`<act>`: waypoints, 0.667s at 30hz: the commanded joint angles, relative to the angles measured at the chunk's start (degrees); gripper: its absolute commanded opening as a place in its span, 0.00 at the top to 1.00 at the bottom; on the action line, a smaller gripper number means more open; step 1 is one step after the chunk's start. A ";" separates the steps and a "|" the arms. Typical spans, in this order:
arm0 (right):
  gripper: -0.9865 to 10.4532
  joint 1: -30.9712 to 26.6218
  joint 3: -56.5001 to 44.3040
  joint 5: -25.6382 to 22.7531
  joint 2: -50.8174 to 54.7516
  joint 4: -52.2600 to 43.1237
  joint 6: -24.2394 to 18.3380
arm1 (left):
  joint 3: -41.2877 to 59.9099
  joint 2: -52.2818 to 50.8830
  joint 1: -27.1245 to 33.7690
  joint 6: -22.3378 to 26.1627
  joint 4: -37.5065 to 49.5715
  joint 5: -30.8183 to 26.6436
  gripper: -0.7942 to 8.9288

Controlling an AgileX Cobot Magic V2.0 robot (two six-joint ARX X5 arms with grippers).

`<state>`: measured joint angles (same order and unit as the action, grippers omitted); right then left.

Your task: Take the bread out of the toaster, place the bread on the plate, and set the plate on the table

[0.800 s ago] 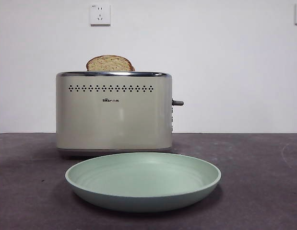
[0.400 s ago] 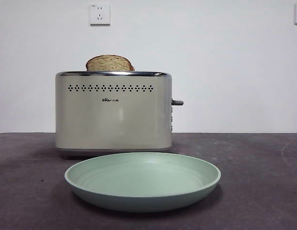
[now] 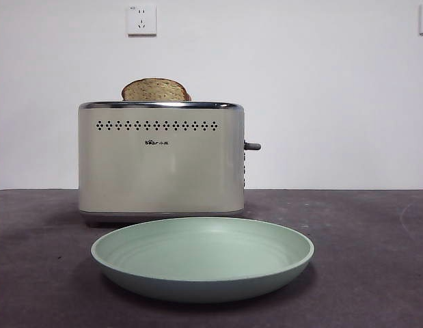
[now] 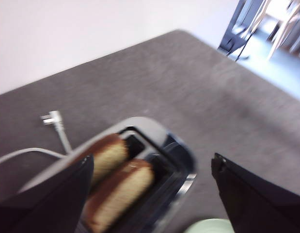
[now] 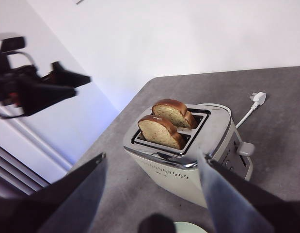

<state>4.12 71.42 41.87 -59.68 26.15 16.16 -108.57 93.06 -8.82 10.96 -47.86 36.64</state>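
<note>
Both of my pincers hang open and empty: the left pincer (image 4: 150, 194) above the toaster (image 3: 161, 158), the right pincer (image 5: 152, 194) farther back. First step, I judge: nothing is lifted yet.

Nearest in the front view lies the plate (image 3: 201, 281), on the worktop (image 3: 375, 273) just before the toaster. Behind it the bread (image 3: 154, 89) stands upright in its slot.

Next, I must lower one pincer around the bread's crust and draw straight up.

Only my wrist views show a second slice (image 5: 175, 112) in the far slot and the unplugged cord (image 5: 251, 104); the front view shows neither pincer.
</note>
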 commanded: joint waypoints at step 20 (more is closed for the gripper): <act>0.64 0.13 0.22 0.00 -0.07 3.98 -2.10 | -3.98 16.00 -7.69 19.17 -4.48 -18.58 0.50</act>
<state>4.12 71.46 41.85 -59.68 30.28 14.94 -112.53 108.01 -16.56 29.41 -52.47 18.15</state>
